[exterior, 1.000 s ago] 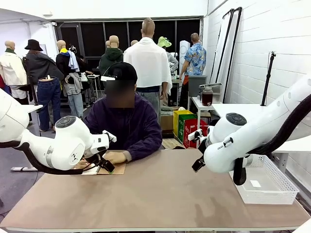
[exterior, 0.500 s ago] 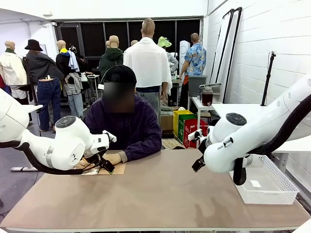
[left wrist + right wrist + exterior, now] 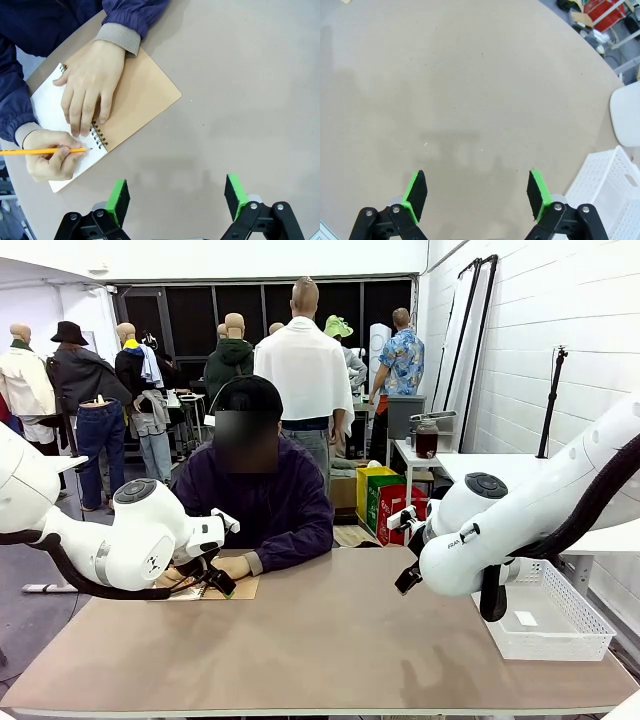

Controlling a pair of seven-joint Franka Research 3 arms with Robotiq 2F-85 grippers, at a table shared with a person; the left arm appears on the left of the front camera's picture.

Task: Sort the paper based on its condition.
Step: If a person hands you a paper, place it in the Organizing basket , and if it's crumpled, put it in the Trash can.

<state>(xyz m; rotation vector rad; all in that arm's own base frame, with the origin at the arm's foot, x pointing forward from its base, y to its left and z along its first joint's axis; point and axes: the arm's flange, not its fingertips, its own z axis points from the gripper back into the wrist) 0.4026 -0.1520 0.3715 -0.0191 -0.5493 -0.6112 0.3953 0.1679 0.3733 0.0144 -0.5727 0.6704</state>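
Observation:
The paper is in view. A spiral-bound notebook (image 3: 142, 100) with a brown card cover lies open on the table, its white page (image 3: 47, 105) still bound in. A person's hand (image 3: 90, 87) presses on the page while the other hand (image 3: 47, 160) holds a yellow pencil (image 3: 40, 150) to it. My left gripper (image 3: 177, 200) hovers open just beside the notebook, nothing between its green pads (image 3: 119, 197). Above bare tabletop, my right gripper (image 3: 477, 197) also stands open with nothing in it.
A white perforated basket (image 3: 560, 632) sits at the table's right edge, its corner (image 3: 612, 185) close to my right gripper. The person (image 3: 255, 500) sits at the far side, forearms on the table. The brown tabletop (image 3: 330, 640) stretches between the arms.

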